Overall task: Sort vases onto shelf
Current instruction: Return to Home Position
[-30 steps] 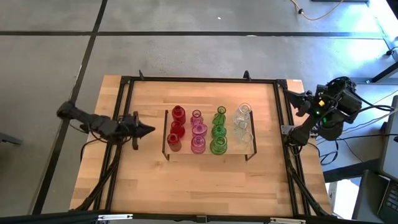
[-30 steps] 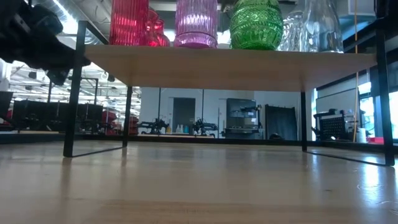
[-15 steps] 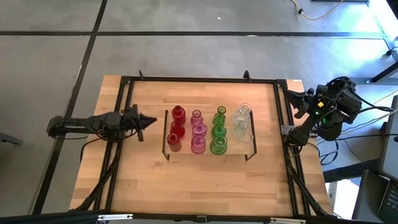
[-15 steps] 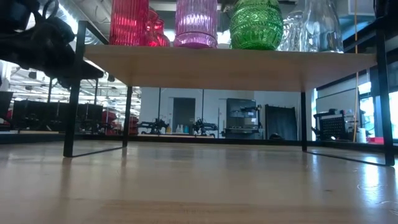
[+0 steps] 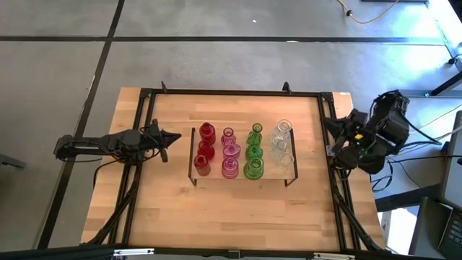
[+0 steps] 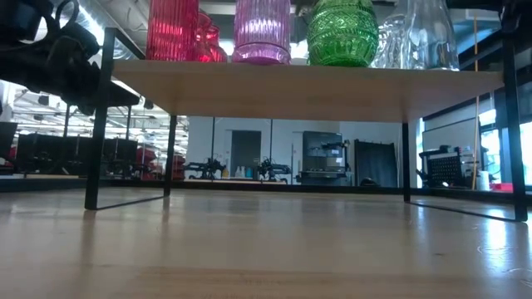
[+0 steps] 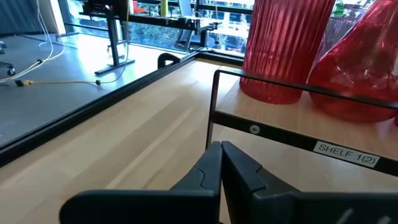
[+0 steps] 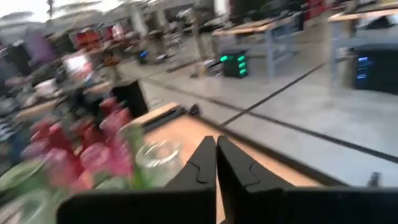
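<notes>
Four rows ribbed glass vases (image 5: pixel 229 152) on wood shelf (image 6: pixel 299 83) — left end effector (image 7: pixel 221 147), right end effector (image 8: pixel 216 143) seemingly closed.

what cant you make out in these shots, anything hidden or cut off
Low view: the vases are cut off by the top edge; the rows behind the front one are mostly hidden.
High view: the clear vases overlap, too small to count.
Left wrist view: only two red vases show, cropped by the top edge.
Right wrist view: the right gripper blocks the lower part; vases run off the edge.
</notes>
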`<state>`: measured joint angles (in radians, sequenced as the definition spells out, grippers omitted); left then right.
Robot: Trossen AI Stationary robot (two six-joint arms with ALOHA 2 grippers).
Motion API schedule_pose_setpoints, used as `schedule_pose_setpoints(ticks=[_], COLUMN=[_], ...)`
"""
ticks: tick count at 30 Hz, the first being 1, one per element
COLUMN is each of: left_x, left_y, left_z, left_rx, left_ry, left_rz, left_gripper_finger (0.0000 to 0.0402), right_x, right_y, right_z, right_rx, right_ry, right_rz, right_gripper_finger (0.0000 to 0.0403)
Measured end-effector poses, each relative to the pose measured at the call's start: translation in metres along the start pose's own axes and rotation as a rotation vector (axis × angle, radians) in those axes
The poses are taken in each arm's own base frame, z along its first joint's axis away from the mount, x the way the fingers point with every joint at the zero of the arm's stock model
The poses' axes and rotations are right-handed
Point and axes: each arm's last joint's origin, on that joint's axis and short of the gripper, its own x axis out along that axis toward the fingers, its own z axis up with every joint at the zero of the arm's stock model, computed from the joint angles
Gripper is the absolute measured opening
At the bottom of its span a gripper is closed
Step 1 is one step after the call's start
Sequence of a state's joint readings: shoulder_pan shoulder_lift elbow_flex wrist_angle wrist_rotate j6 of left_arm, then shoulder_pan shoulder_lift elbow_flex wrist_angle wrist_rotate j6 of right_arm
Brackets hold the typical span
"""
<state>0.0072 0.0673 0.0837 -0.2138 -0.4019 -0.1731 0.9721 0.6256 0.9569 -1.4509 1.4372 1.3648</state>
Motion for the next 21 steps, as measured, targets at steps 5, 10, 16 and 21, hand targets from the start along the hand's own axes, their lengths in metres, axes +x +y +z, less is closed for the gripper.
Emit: schedule_pose_setpoints(ticks=[5, 10, 16, 21], left_x=[0.0, 0.0, 0.0, 0.0], left_y=[0.0, 0.0, 0.0, 0.0], left_z=[0.0, 0.0, 0.0, 0.0], left_rx=[0.0, 0.0, 0.0, 0.0], left_ry=[0.0, 0.0, 0.0, 0.0], left_rz=[0.0, 0.0, 0.0, 0.001], left_gripper_finger=[0.0, 0.0, 0.0, 0.0], right_x=[-0.006, -0.012, -0.016, -0.006], right_y=[0.007, 0.009, 0.012, 0.009], right_z=[-0.004, -0.005, -0.004, -0.011], right_rx=[-0.04, -0.091, -0.01, 0.006], right_ry=[0.04, 0.054, 0.064, 0.056], right_rz=[0.126, 0.223, 0.287, 0.183], right_gripper_finger=[0.0, 0.0, 0.0, 0.0])
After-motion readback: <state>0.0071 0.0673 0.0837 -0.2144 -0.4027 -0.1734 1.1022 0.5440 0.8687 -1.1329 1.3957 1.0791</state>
